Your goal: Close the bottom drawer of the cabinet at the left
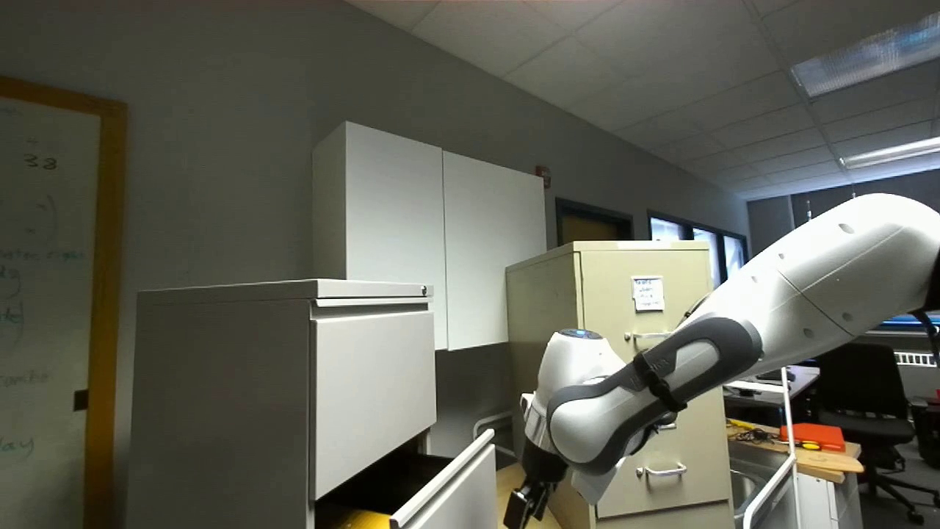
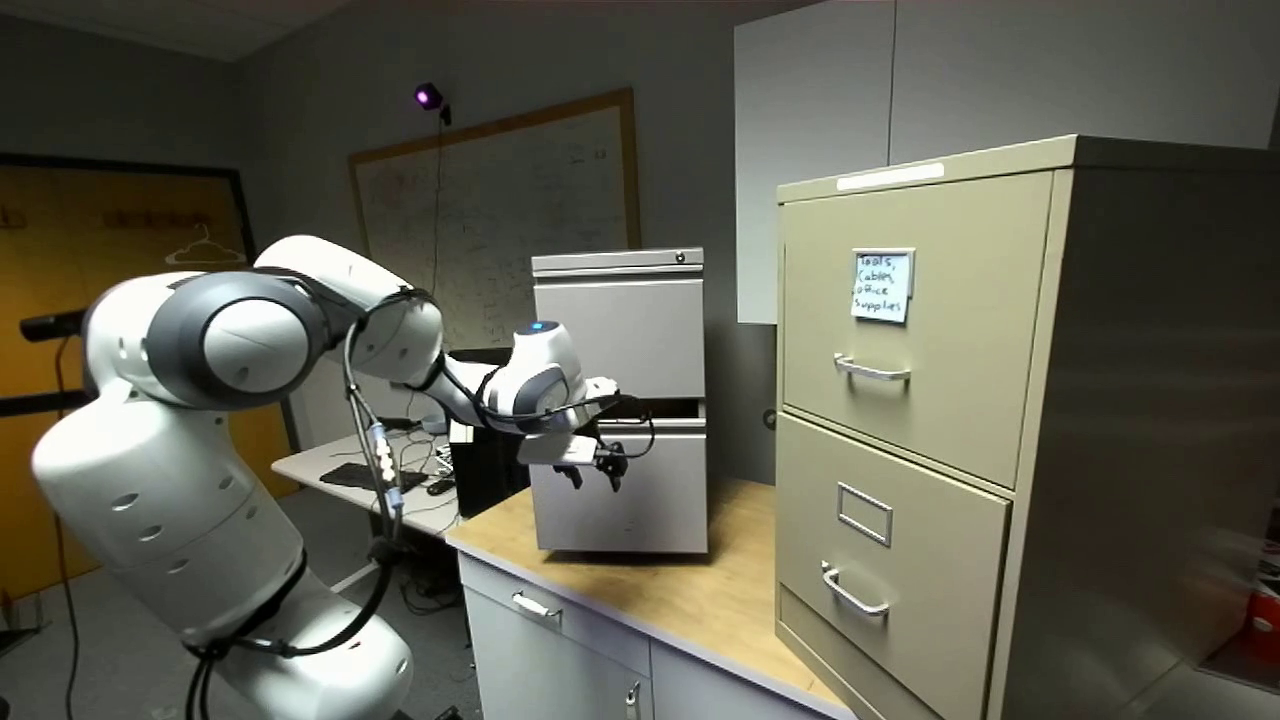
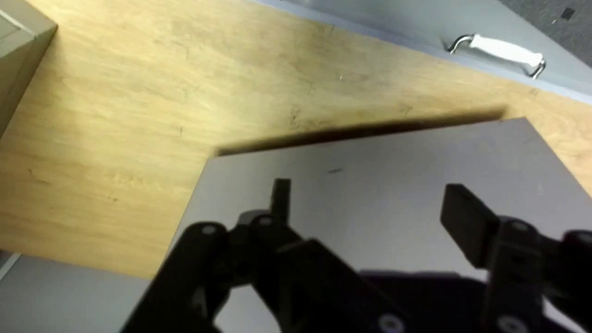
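The light grey-white cabinet (image 1: pixel 220 404) stands on a wooden counter; it also shows in an exterior view (image 2: pixel 618 340). Its bottom drawer (image 1: pixel 461 491) is pulled out, with something yellow (image 1: pixel 356 520) inside. The drawer's flat front shows behind the gripper in an exterior view (image 2: pixel 660 510) and fills the middle of the wrist view (image 3: pixel 379 159). My gripper (image 1: pixel 524 507) is in front of the drawer front, with a small gap in that view. It is open and empty, fingers pointing down and spread apart in an exterior view (image 2: pixel 593 480) and the wrist view (image 3: pixel 367 196).
A taller beige filing cabinet (image 2: pixel 900 400) stands on the counter (image 2: pixel 740 570), close to the arm in an exterior view (image 1: pixel 639 272). White wall cupboards (image 1: pixel 396 235) hang behind. A counter drawer handle (image 3: pixel 504 48) sticks out below the counter edge. A desk (image 2: pixel 340 470) is further back.
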`<state>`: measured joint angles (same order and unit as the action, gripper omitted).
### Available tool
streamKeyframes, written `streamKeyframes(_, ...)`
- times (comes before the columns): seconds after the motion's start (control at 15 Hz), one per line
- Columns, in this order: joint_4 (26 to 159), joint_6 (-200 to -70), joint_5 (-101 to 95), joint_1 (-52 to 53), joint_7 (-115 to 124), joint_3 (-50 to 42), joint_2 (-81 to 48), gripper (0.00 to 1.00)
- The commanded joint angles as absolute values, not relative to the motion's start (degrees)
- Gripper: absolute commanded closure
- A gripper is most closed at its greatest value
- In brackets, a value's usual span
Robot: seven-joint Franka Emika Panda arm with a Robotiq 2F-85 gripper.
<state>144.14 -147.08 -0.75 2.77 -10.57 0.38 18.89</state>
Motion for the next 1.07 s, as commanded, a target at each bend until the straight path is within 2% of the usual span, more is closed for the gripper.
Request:
streamKeyframes(0.0,141.66,-153.06,-2.63,1.89,-10.53,-0.13,18.82,0.47)
streamKeyframes(0.4,140.09,-167.69,7.0,7.14,-17.88,-5.83,9.87,0.92)
streamKeyframes(0.67,137.54,-172.3,27.43,22.74,-31.64,-16.59,5.64,1.0)
streamKeyframes(0.87,132.67,-169.98,42.21,30.5,-42.75,-21.86,6.34,0.94)
streamKeyframes(1.0,129.58,-167.35,51.79,32.8,-52.16,-24.54,5.39,0.95)
